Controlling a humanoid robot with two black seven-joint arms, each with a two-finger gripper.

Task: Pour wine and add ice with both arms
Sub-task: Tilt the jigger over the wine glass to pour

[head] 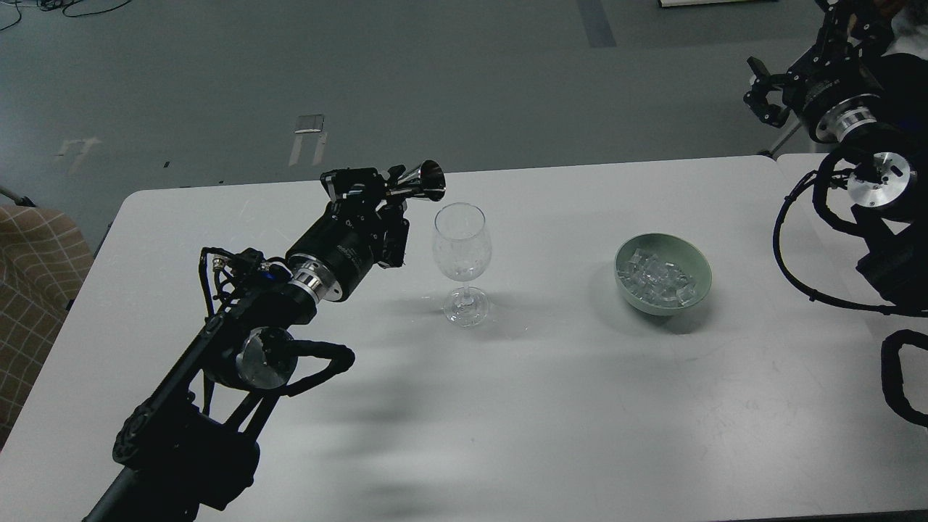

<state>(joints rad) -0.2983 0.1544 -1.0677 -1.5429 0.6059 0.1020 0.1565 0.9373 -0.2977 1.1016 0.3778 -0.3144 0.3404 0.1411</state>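
A clear wine glass [462, 250] stands upright on the white table [551, 406]. I cannot make out any wine in it. My left gripper [384, 196] is shut on a small shiny metal measuring cup [423, 181], held on its side just left of and above the glass rim, mouth turned right. A green bowl [696, 255] right of the glass holds several clear ice cubes [656, 279]. My right gripper [761, 90] is open and empty, raised beyond the table's far right corner.
A checked brown cushion [29, 290] sits off the table's left edge. My right arm's cables [797, 254] loop over the table's right end. Grey floor [435, 72] lies beyond the far edge.
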